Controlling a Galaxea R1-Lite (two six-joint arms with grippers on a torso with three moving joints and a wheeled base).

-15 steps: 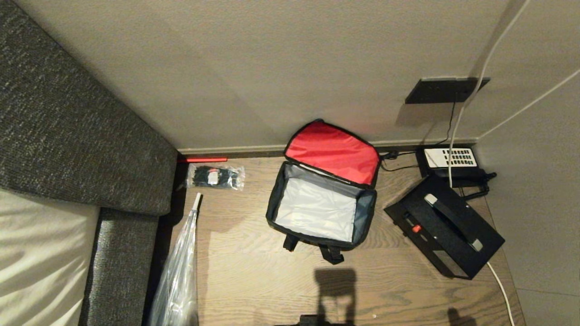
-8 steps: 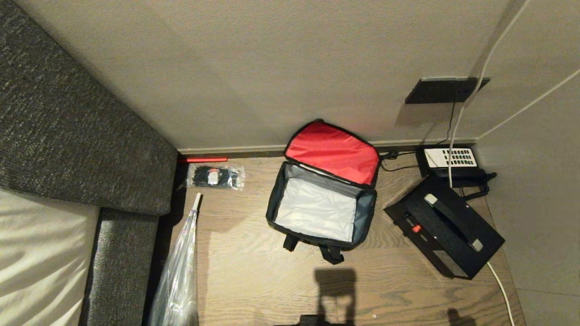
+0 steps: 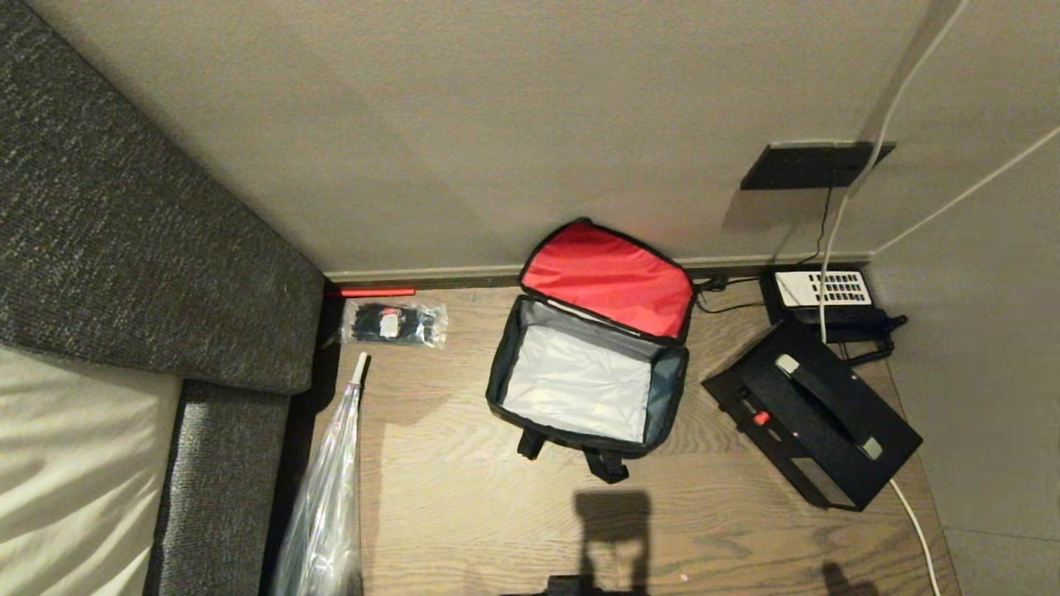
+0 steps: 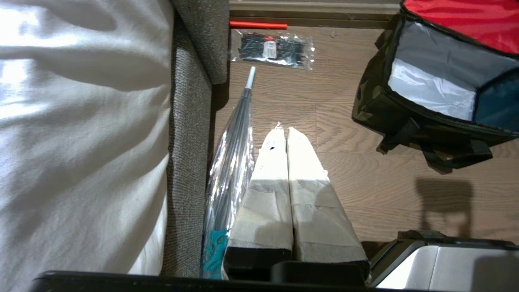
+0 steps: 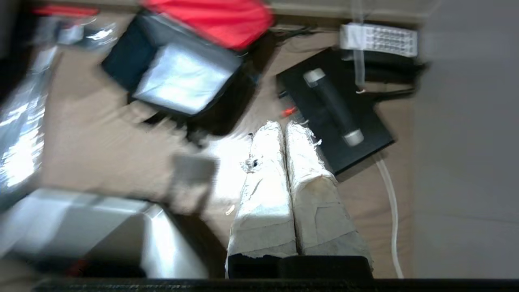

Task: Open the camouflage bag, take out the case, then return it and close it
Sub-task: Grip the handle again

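Left end effector (image 4: 287, 134): taped fingers pressed together, empty, above wooden floor (image 3: 464, 513), left of bag. Clear packet of black cable ties (image 3: 394, 324) lies left of bag. Camouflage bag (image 3: 590, 377) stands open by wall, red lid up. Black case with handle (image 3: 816, 414) right of bag. Right end effector (image 5: 284, 129): fingers together, empty, near case.

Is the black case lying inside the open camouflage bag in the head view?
No, the camouflage bag shows only its pale empty lining, while the black case lies on the floor beside it.
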